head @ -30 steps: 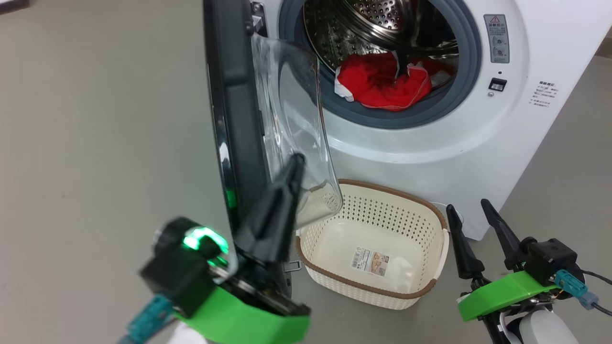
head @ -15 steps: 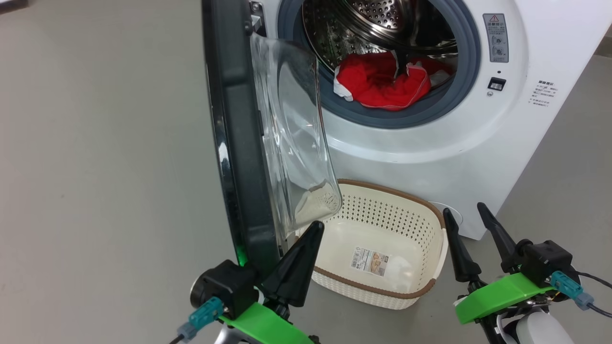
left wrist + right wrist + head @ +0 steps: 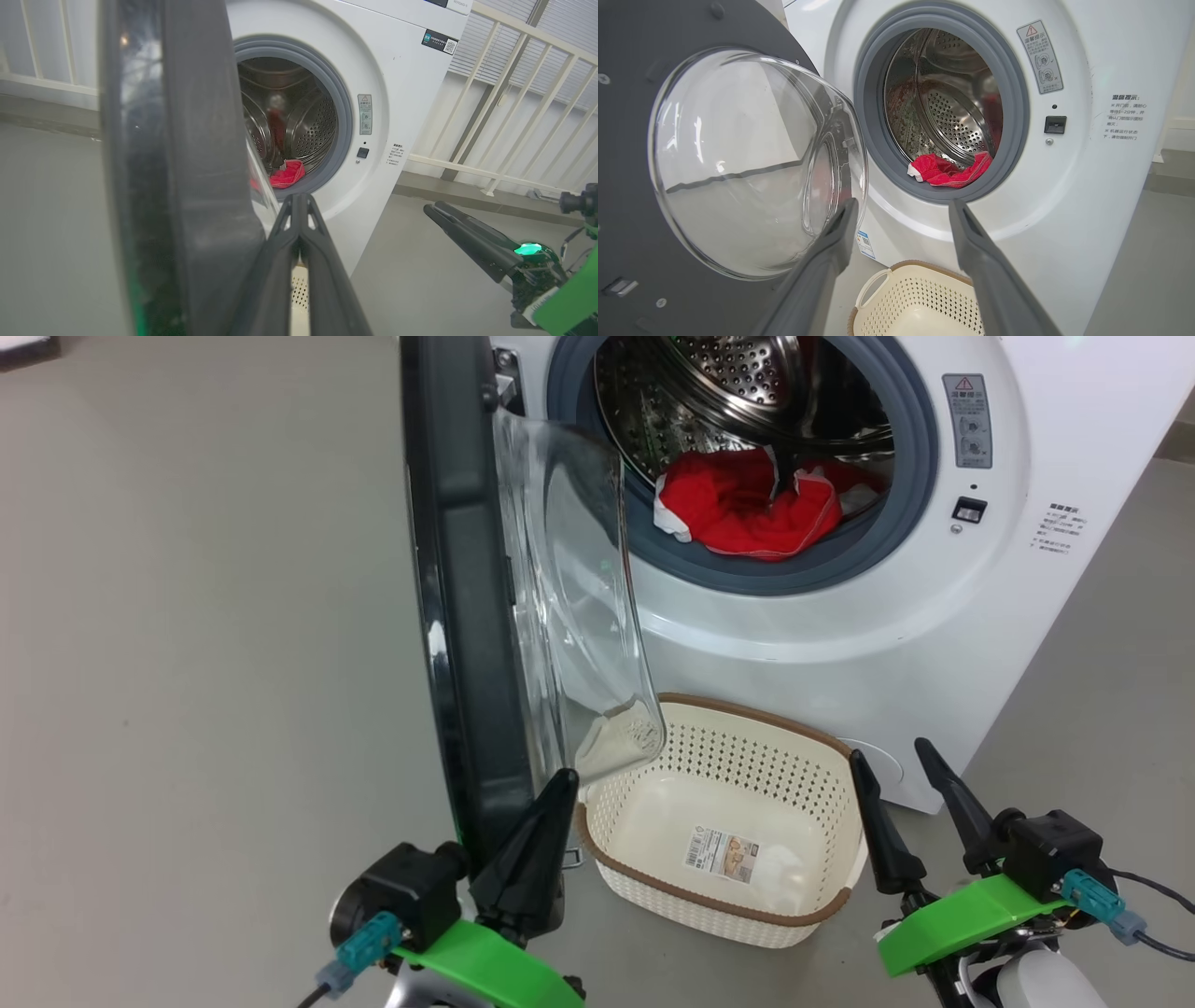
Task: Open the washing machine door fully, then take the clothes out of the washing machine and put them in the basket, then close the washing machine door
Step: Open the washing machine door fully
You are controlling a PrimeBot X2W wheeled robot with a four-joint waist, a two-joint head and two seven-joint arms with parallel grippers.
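Two fingers of your right gripper stand wide and empty, the bright red, white-trimmed fabric clothes lying ahead and above them in the steel drum; your left gripper, pinched shut, sits just beside the black-rimmed round door.

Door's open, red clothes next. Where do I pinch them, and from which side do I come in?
Pinch the bunched fold of the clothes at the lower lip of the grey rubber ring; it is raised and nearest. Come straight in from the front, probably with the open right gripper: the washing machine door juts out on the left.
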